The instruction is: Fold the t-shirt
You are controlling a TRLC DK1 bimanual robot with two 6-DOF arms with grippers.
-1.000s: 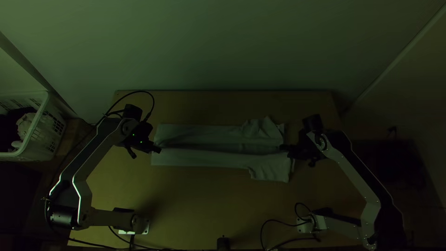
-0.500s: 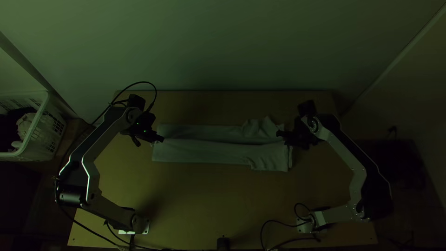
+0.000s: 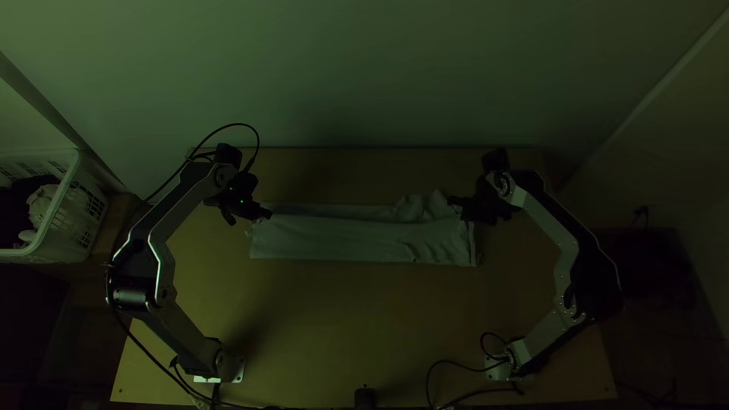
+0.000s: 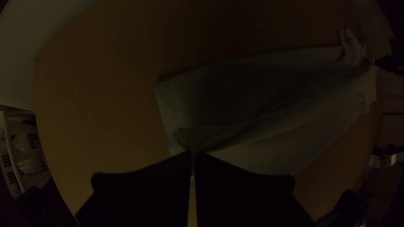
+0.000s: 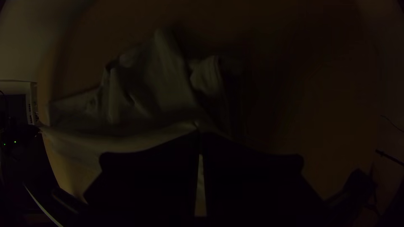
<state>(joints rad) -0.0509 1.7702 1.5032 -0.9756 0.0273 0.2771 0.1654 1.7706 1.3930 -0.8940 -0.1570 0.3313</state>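
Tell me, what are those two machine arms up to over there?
They look to be folding a t-shirt lengthwise on a wooden table. The left gripper has its jaws closed on cloth at the plainer end, the right gripper on cloth at the rumpled end. The shirt makes a long, narrow strip, with some of its fabric pulled up to the jaws, so this fold isn't finished yet.
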